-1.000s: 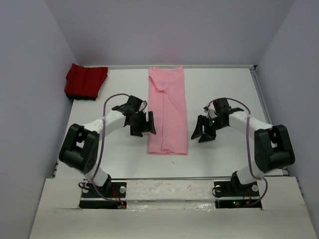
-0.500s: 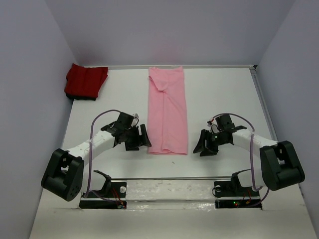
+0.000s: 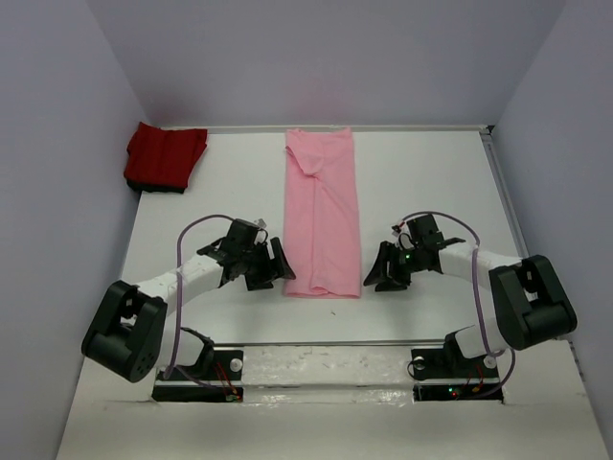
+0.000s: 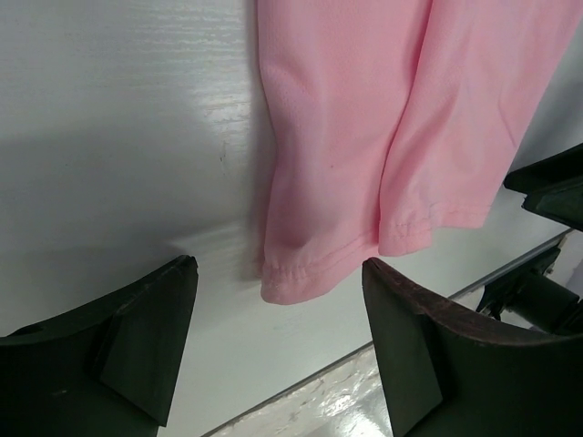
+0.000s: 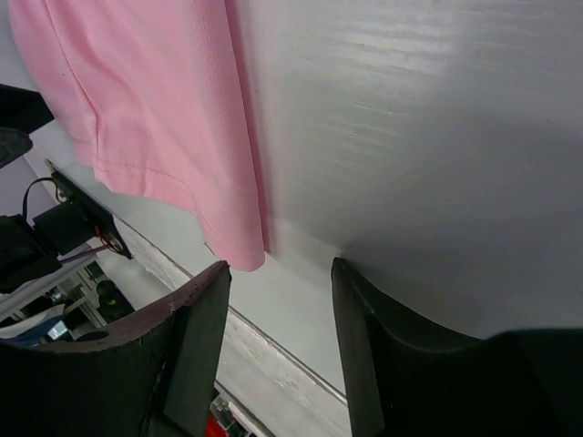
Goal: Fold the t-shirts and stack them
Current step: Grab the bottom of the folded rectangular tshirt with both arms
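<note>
The light pink t-shirt (image 3: 321, 211) lies folded into a long narrow strip down the middle of the table, collar end far. Its near hem shows in the left wrist view (image 4: 364, 137) and the right wrist view (image 5: 155, 109). The deep red t-shirt (image 3: 165, 156) lies folded at the far left corner. My left gripper (image 3: 278, 264) is open and empty, low beside the pink strip's near left corner (image 4: 282, 273). My right gripper (image 3: 376, 273) is open and empty, low beside the near right corner (image 5: 278, 269).
The white table (image 3: 431, 182) is boxed in by pale walls on the left, right and back. A raised white ledge (image 3: 316, 359) runs along the near edge above the arm bases.
Both arms have come down toward the near end of the pink strip. Over the last half second both grippers edged inward, closer to its near corners. The shirts have not moved.
</note>
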### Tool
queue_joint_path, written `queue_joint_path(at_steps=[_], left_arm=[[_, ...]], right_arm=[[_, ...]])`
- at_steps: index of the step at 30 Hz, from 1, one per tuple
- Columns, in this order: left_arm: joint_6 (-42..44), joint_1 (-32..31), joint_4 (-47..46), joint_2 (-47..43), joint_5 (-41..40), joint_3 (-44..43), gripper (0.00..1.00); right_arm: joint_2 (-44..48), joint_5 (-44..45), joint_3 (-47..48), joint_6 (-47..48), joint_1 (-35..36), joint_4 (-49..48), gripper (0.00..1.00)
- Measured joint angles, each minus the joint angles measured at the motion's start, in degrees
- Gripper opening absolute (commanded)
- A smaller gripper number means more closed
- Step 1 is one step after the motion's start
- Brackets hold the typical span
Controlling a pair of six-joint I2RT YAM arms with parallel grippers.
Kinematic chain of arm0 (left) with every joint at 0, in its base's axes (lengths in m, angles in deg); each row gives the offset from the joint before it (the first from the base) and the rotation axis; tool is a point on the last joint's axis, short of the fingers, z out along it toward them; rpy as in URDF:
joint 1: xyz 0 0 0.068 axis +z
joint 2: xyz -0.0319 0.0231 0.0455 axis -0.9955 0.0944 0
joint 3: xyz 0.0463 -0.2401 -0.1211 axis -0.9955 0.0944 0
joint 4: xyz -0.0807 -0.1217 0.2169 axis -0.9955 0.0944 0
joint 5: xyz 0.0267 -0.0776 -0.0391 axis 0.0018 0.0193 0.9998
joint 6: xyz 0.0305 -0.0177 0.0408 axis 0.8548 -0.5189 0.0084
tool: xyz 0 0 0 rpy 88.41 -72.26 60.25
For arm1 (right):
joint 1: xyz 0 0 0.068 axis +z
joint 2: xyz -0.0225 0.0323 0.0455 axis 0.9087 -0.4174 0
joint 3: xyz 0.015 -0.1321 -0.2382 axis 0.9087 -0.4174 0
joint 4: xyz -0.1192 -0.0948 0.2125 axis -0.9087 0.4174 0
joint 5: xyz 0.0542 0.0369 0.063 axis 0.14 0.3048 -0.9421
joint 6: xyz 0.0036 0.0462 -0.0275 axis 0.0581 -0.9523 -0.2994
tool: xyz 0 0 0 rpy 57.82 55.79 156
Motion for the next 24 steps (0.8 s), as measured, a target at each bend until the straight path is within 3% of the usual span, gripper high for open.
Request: queue_joint_path(at_steps=[15,24], left_arm=[[-4.0,0.0,-9.2,4.3,3.8,1.7,0.81],[-4.5,0.0,-11.4,4.7,4.7,2.8,0.72]], right_arm=[[-3.2,-0.3,0.8,-3.4,2.9,-5.7,0.52],[-4.6,-0.3,1.1,-4.5,4.1,-7.1,0.51]])
